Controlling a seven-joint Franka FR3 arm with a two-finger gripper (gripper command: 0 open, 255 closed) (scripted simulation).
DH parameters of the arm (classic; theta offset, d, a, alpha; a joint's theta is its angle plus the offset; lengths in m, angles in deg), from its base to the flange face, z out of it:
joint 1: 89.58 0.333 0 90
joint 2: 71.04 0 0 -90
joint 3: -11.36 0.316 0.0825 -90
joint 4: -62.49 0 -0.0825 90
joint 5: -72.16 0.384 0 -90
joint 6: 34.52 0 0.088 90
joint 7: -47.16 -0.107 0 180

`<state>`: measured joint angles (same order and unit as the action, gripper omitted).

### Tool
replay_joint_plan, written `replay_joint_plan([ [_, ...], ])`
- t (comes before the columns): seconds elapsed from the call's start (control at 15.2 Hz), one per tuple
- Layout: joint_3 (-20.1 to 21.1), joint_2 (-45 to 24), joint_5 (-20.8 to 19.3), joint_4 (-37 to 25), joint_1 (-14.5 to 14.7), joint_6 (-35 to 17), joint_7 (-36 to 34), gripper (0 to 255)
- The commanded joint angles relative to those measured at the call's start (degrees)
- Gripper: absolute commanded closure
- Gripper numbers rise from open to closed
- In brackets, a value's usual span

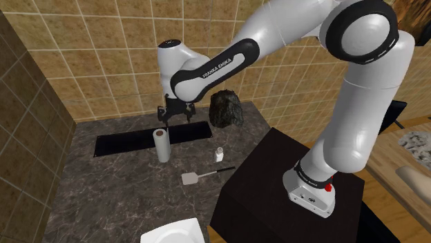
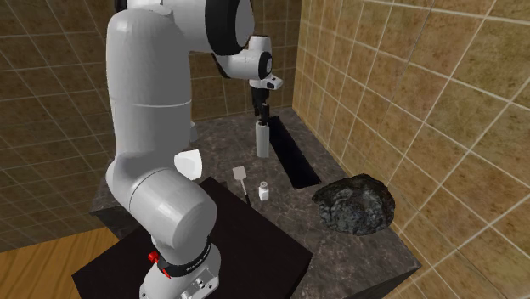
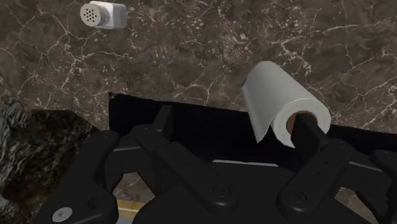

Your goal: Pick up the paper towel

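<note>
Spotted paper towel (image 1: 162, 145) upright on dark marbled counter (image 1: 103, 186), just beside edge of black rectangular recess (image 1: 117, 143). Found gripper (image 1: 173, 110) directly above it, close to top end, pointing down. Per wrist view: fingers wide apart, clasping nothing; paper towel not centred btwn them but off toward one side, w/ one fingertip (image 3: 310, 139) overlapping brown core at top end. Can't tell if touching there. Judging progress: approach more or less done; no grasp, no lift yet. Left to do, prob.: shift sideways to centre paper towel btwn fingers, drop lower around its body, close, raise clear of counter. Noted nearby but apart from paper towel: small shaker (image 1: 219, 154), spatula (image 1: 197, 177), white plate (image 1: 176, 233) toward front edge, dark rocky lump (image 1: 226, 109) by tiled wall. Worth minding recess edge: risk of tipping paper towel over if nudged by that fingertip on way down.
</note>
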<state>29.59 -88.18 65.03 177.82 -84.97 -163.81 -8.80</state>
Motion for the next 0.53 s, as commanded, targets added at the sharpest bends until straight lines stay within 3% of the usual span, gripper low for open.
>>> replay_joint_plan([
  [0.0, -0.65, -4.36, -2.06, -3.74, 1.49, -0.88, -3.13, 0],
  [0.4, -3.65, -17.86, -6.19, -18.96, 5.81, -0.16, -9.06, 0],
  [0.46, -3.73, -18.02, -6.19, -19.17, 5.9, -0.14, -9.1, 0],
])
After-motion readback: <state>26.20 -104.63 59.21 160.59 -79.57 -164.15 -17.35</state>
